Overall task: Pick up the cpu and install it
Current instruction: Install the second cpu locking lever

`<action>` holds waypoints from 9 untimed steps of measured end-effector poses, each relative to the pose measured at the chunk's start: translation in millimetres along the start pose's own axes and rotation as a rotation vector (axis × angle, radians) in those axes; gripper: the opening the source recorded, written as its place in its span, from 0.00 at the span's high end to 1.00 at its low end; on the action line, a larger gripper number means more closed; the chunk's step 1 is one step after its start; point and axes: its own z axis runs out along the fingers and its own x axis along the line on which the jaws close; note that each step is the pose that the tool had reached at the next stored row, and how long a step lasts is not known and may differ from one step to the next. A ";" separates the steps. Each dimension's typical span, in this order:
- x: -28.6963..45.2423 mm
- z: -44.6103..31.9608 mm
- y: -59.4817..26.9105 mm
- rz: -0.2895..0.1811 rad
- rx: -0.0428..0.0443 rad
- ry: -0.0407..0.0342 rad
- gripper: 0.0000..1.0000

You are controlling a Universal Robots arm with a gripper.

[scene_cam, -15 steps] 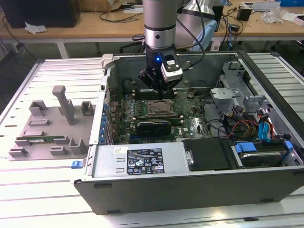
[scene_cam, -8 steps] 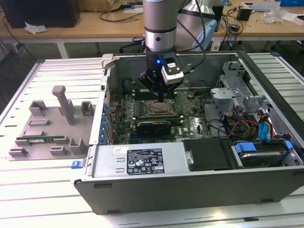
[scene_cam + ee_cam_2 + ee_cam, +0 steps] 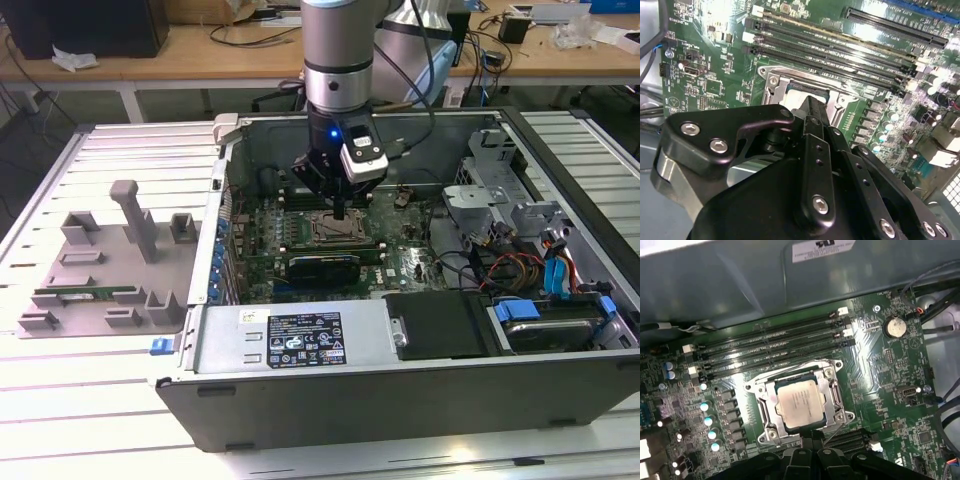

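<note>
Cpu point(image 3: 799, 403) lying flat in the socket point(image 3: 771, 421) on the board point(image 3: 900, 365), gripper point(image 3: 341, 212) pinched narrow and empty just above its edge: best lifted straight up, no sideways nudging.

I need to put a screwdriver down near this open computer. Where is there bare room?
The slatted table is bare behind the grey fixture tray and in front of the computer case. Inside the case it is crowded: the gripper hangs over the cpu in its socket, with cables toward the exterior view's right.
</note>
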 end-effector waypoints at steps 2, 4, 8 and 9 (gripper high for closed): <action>-0.4 0.1 -1.6 0.000 0.0000 0.0000 0.89; -1.1 0.2 -4.3 0.000 0.0000 0.0000 0.89; -3.9 0.7 -15.4 0.000 -0.0001 0.0000 0.89; -4.3 0.8 -16.9 0.000 0.0000 0.0000 0.89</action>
